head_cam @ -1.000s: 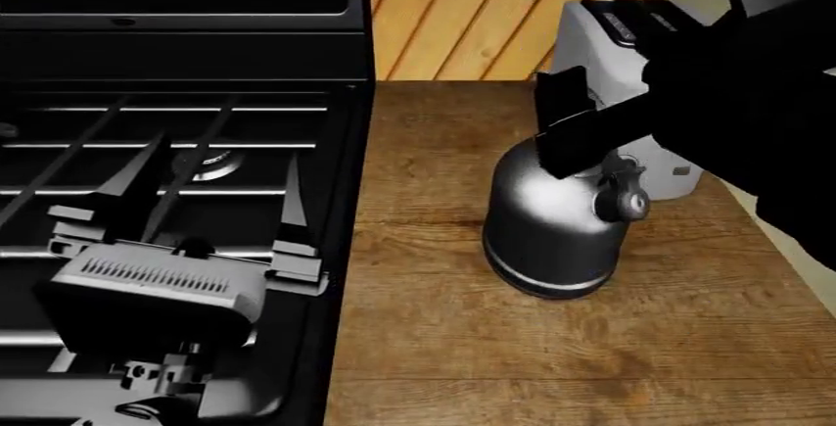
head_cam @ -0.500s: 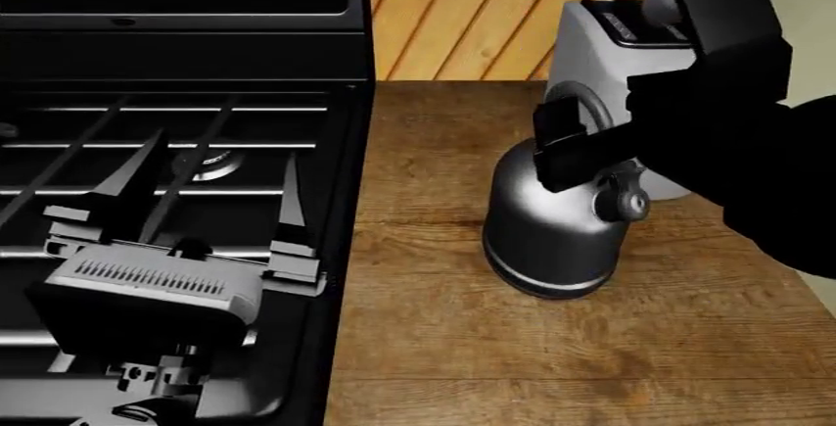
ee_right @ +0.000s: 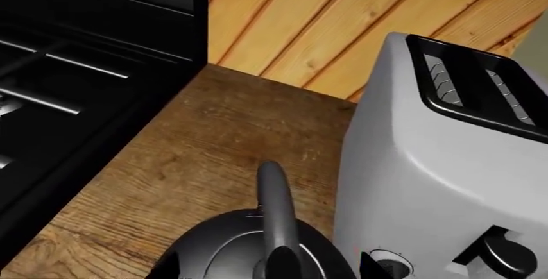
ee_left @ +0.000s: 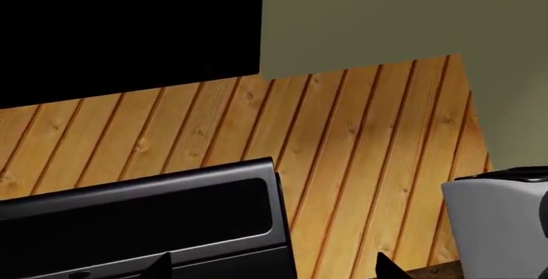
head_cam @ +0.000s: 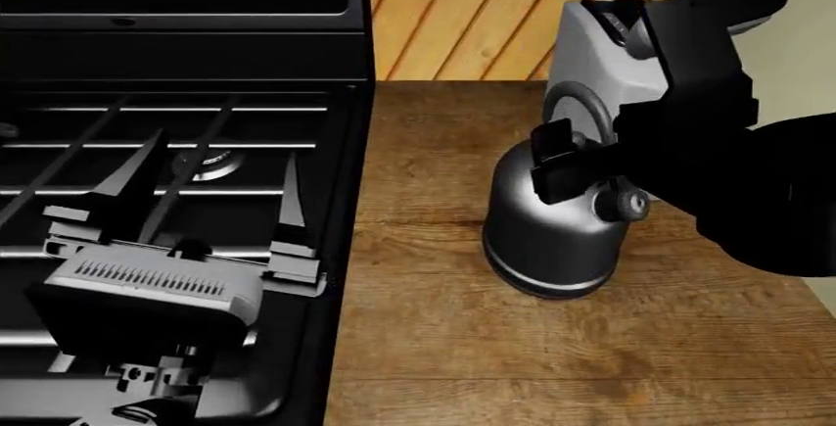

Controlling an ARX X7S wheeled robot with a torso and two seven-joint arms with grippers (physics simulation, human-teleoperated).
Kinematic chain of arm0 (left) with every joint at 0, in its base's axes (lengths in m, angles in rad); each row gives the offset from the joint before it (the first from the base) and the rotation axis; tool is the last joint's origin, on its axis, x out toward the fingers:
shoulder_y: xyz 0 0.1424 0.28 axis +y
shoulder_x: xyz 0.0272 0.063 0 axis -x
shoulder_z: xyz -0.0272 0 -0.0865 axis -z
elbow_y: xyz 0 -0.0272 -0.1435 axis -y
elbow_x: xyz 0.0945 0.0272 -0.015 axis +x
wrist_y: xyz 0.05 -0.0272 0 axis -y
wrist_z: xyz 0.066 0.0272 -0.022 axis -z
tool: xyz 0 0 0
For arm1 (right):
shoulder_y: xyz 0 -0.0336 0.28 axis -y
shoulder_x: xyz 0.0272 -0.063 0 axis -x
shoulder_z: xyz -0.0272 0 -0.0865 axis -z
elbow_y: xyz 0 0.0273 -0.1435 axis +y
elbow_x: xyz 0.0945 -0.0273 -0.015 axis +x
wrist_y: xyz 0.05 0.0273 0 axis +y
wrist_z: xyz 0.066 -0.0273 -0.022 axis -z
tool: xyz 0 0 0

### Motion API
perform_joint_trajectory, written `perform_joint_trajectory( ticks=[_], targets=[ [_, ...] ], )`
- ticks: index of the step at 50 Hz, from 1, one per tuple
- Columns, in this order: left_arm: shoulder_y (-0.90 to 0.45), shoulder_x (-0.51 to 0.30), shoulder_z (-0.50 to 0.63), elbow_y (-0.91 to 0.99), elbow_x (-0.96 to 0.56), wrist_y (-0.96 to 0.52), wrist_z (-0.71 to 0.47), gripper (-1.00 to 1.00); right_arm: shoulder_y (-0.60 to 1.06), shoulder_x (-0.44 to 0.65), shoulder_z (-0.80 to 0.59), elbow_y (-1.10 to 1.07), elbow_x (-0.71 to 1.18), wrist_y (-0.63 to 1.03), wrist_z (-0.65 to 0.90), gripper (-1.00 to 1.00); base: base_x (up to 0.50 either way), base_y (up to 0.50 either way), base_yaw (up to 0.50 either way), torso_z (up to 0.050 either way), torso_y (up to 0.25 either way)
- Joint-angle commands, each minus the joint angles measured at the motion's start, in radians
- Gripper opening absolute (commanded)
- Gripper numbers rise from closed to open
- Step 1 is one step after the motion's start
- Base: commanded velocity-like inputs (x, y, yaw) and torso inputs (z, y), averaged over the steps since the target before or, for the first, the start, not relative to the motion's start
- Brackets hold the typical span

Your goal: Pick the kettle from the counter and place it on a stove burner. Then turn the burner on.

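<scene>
The left gripper hovers over the stove with fingers spread apart, near a stove burner. To the right, the kettle stands on the counter. The right gripper, much nearer, sits at its arched handle, which runs near-to-far; whether it has clamped, I cannot tell.

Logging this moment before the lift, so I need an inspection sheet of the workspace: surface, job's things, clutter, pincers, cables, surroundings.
Surface: brown wood-grain counter beside the black stove.
Job's things: dark grey brushed-metal dome kettle upright on the counter; silver-ringed round stove burner bare under black grate bars.
Clutter: pale grey boxy toaster close behind the kettle.
Pincers: right pincer at the kettle's arched handle, grip unclear; left pincer open over the grate.
Cables: a thin one looped at the left pincer's base.
Surroundings: diagonal orange wood-plank wall.
</scene>
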Motion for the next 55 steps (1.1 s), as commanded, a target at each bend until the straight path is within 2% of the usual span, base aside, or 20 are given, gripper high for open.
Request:
perform_joint_trajectory(
  ticks=[1, 3, 4, 33, 55],
  targets=[
    [0.000, -0.006, 0.004, 0.001, -0.002, 0.001, -0.006, 1.00, -0.026, 0.005, -0.006, 0.008, -0.036, -0.016, -0.027, 1.00, 0.00, 0.00, 0.00, 0.000, 0.000],
    [0.000, -0.007, 0.005, 0.001, -0.003, 0.001, -0.007, 1.00, -0.025, 0.005, -0.006, 0.005, -0.032, -0.017, -0.023, 1.00, 0.00, 0.00, 0.00, 0.000, 0.000],
    [0.000, -0.007, 0.004, 0.000, -0.004, 0.002, -0.007, 1.00, -0.023, 0.005, -0.007, 0.002, -0.032, -0.015, -0.022, -1.00, 0.00, 0.00, 0.00, 0.000, 0.000],
    [0.000, -0.020, 0.009, 0.003, -0.014, 0.004, -0.021, 1.00, 0.017, 0.017, -0.005, -0.018, -0.034, -0.020, -0.014, -1.00, 0.00, 0.00, 0.00, 0.000, 0.000],
    [-0.001, -0.029, 0.011, 0.004, -0.023, 0.005, -0.031, 1.00, 0.131, 0.024, 0.048, -0.055, -0.017, -0.042, -0.022, -1.00, 0.00, 0.00, 0.00, 0.000, 0.002]
  ],
)
